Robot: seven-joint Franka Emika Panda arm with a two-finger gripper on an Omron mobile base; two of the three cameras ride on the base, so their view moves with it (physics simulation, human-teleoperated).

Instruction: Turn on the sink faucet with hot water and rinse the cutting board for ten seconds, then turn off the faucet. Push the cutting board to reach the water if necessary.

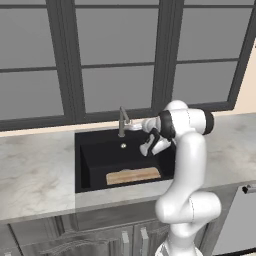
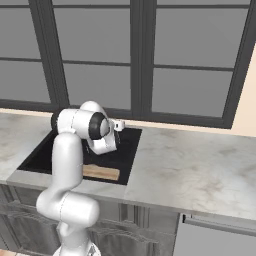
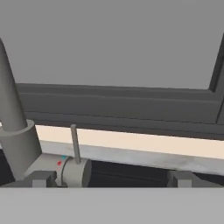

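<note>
Faucet (image 1: 121, 121): slim grey metal, upright at sink (image 1: 95, 150) back rim, centre of left base view; thin lever (image 3: 75, 144) stands up, lower left in hand view. Tan board (image 1: 133, 176) flat in basin front. Claw (image 3: 111, 178) wide apart, holds nothing, left tip just by lever hub.

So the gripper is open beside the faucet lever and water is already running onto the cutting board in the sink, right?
Not quite. The gripper is open beside the faucet lever, but the left base view shows no water: the cutting board lies dry in the sink.
</note>
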